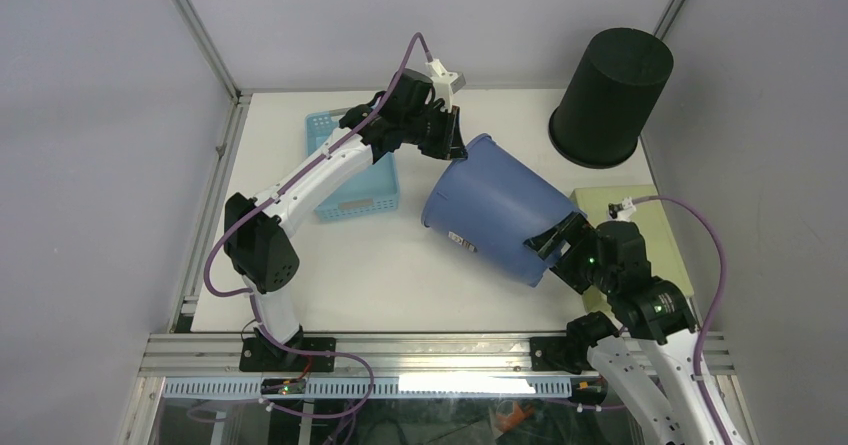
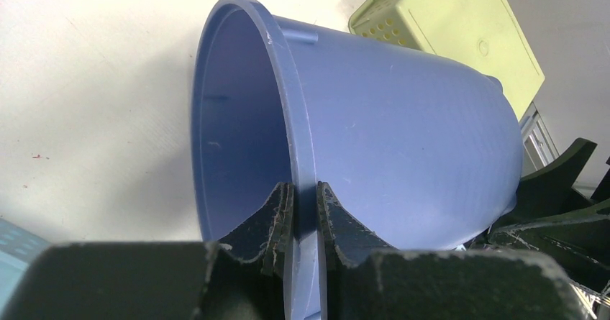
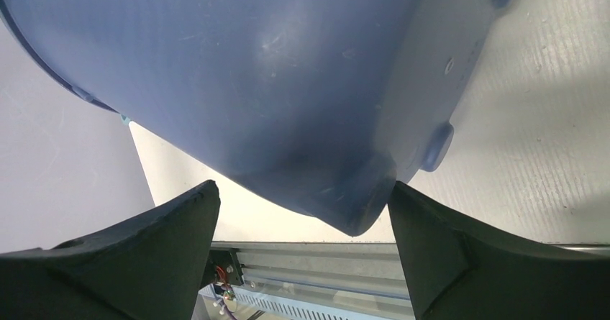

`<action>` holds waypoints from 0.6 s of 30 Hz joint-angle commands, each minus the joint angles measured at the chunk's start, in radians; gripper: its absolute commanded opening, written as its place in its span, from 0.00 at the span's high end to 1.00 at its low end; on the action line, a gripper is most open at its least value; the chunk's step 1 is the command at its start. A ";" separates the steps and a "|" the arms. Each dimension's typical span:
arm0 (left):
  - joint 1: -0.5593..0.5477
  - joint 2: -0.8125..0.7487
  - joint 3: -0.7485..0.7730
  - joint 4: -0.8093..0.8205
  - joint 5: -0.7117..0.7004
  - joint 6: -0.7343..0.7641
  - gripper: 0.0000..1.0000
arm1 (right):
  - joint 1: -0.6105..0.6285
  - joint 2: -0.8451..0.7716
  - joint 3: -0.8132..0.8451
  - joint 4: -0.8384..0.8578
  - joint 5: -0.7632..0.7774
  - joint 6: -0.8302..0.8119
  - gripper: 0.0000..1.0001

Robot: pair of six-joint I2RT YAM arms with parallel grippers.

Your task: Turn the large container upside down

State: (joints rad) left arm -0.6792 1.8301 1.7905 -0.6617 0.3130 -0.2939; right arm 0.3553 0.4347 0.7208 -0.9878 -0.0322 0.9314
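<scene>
At the near right corner of the bench [image 1: 380, 275], the right gripper [image 3: 302, 189] gapes wide around the base edge of the one blue container [image 1: 490, 210], not clamping it. The container lies tipped on its side mid-bench, mouth toward the left edge; behind, the left gripper [image 2: 303, 194] is pinched on its rim. The turn seems half done: next the base must swing over until the mouth faces down. Around it: one green basket [image 1: 640, 215], one pale blue basket [image 1: 355, 190], one black tub [image 1: 610, 95].
</scene>
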 commanded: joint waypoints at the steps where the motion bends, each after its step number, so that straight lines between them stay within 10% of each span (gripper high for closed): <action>1: 0.001 -0.002 -0.037 -0.093 -0.071 0.080 1.00 | -0.004 0.004 -0.005 0.090 0.031 -0.033 0.10; 18: 0.002 0.029 -0.043 -0.093 -0.036 0.078 1.00 | -0.004 0.010 0.066 0.094 0.029 -0.143 0.10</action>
State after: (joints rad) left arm -0.6792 1.8297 1.7836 -0.6537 0.3164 -0.2897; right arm 0.3553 0.4465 0.7341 -0.9611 0.0135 0.8280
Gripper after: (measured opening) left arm 0.132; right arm 0.904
